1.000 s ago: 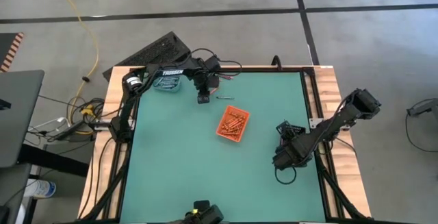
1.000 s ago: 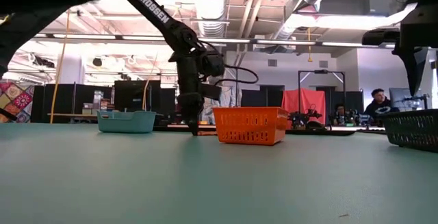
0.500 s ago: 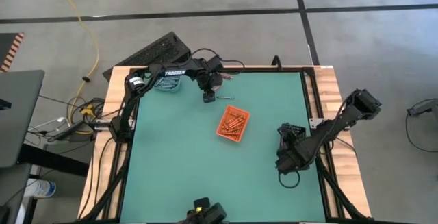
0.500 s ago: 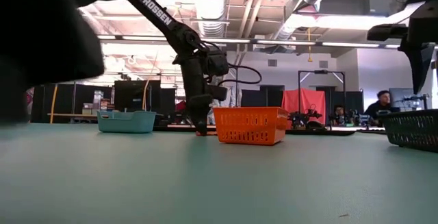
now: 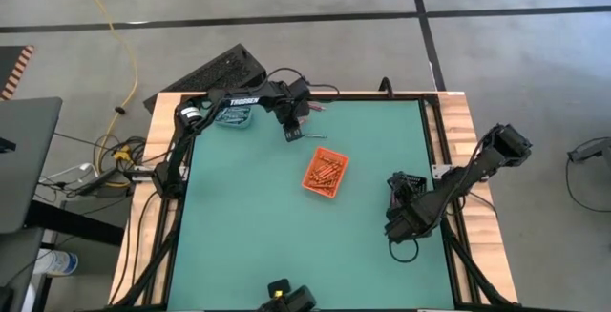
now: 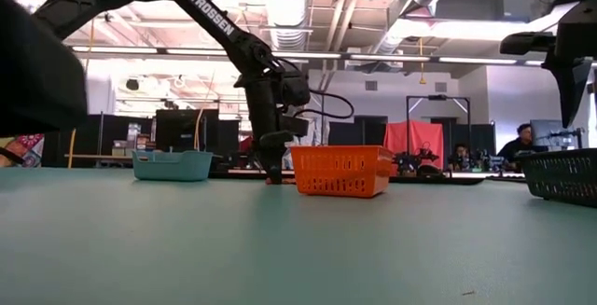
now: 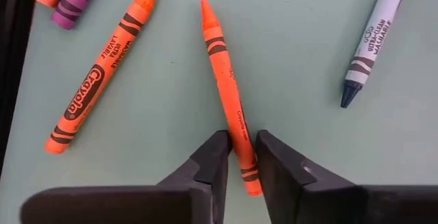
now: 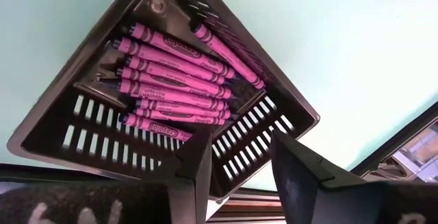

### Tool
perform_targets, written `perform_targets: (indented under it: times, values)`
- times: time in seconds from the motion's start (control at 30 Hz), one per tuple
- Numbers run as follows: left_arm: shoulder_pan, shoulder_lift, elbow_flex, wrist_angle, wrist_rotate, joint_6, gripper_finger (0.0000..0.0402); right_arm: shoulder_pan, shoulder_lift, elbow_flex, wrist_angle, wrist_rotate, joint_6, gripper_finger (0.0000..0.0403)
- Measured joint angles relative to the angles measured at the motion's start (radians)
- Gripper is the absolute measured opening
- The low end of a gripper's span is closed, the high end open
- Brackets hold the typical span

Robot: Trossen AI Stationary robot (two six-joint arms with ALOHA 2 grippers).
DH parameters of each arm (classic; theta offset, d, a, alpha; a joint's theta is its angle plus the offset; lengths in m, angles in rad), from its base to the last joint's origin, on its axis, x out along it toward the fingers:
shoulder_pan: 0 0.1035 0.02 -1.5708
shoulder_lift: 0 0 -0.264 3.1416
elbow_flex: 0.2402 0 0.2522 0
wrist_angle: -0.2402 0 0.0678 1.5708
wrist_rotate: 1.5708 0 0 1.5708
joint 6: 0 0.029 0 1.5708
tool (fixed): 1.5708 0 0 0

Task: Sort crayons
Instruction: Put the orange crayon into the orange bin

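Several loose crayons lie flat on the green table near its far edge: an orange one (image 7: 222,66), a second orange one (image 7: 102,80), a blue-grey one (image 7: 373,39) and a purple one (image 7: 75,1). My left gripper (image 7: 239,145) (image 5: 291,133) points down over them, closing on the first orange crayon. My right gripper (image 8: 239,142) (image 5: 401,221) hangs open above the black basket (image 8: 96,142) at the table's right, which holds several pink crayons (image 8: 171,80). My left gripper has the orange crayon's wrapped shaft near its blunt end (image 7: 238,125) between its two fingers. The fingers come from above, pointing down, and lie across the crayon. The crayon lies flat on the table, its tip pointing away from the fingers.
An orange basket (image 5: 325,172) with orange crayons stands mid-table, close to my left gripper. A teal basket (image 5: 232,114) sits at the far left corner. Green table surface lies bare toward the near edge (image 5: 286,245). People sit in the room beyond the table.
My left gripper has rolled its wrist above the loose crayons near the far edge and stands a little closer to the orange basket.
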Motion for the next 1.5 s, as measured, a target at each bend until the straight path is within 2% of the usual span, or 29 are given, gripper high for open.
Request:
perform_targets:
  times: [0.37, 0.6, 0.83, 1.13, 1.3, 1.5]
  values:
    - [-0.002, 0.000, -0.001, -0.040, -0.004, 0.025, 0.0006, 0.000, 0.000, 0.000, 0.002, 0.000, 0.023, 0.0141]
    - [-0.003, -0.025, -0.003, -0.043, -0.005, 0.056, 0.0002, 0.000, 0.000, 0.000, 0.002, 0.000, 0.024, 0.0141]
    - [-0.014, -0.103, -0.011, -0.081, -0.004, 0.069, 0.0001, -0.003, 0.000, 0.000, 0.003, 0.024, 0.051, 0.0141]
    - [-0.077, -0.200, -0.006, -0.089, -0.012, 0.072, 0.0000, -0.003, 0.000, 0.000, 0.005, 0.042, 0.070, 0.0141]
    - [-0.135, -0.222, -0.005, -0.067, 0.084, 0.043, 0.0000, -0.003, 0.000, 0.000, 0.009, 0.049, 0.070, 0.0141]
    - [-0.232, -0.224, -0.040, 0.107, 0.347, -0.089, 0.0000, -0.003, 0.001, 0.000, 0.027, 0.051, 0.074, 0.0141]
